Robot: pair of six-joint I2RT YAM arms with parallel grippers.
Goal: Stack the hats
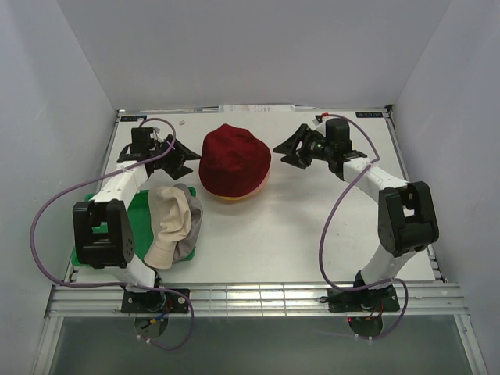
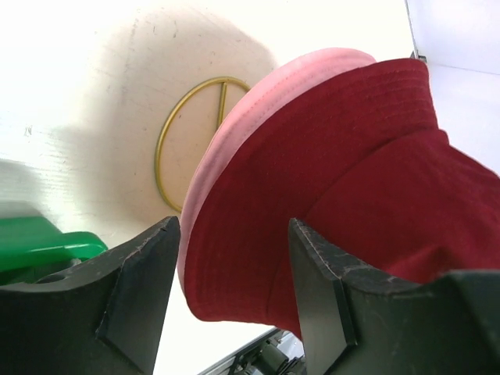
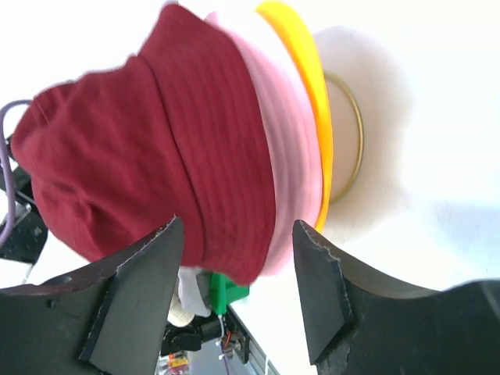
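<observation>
The dark red hat (image 1: 234, 158) sits on top of a stack, over the pink hat (image 2: 234, 129) and the yellow-orange hat (image 1: 234, 199), on the gold wire stand (image 2: 166, 148). My left gripper (image 1: 190, 159) is open just left of the stack, its jaws apart around the red brim edge (image 2: 234, 234) without closing on it. My right gripper (image 1: 280, 154) is open just right of the stack (image 3: 237, 230). The right wrist view shows the red hat (image 3: 141, 133), the pink hat (image 3: 287, 156) and the yellow-orange hat (image 3: 307, 86). The cream-beige hat (image 1: 168, 217) lies over the grey hat (image 1: 191, 233) at the left.
A flat green tray (image 1: 92, 211) lies at the left front under the cream-beige and grey hats; it also shows in the left wrist view (image 2: 39, 244). Side walls stand close to the table's left and right edges.
</observation>
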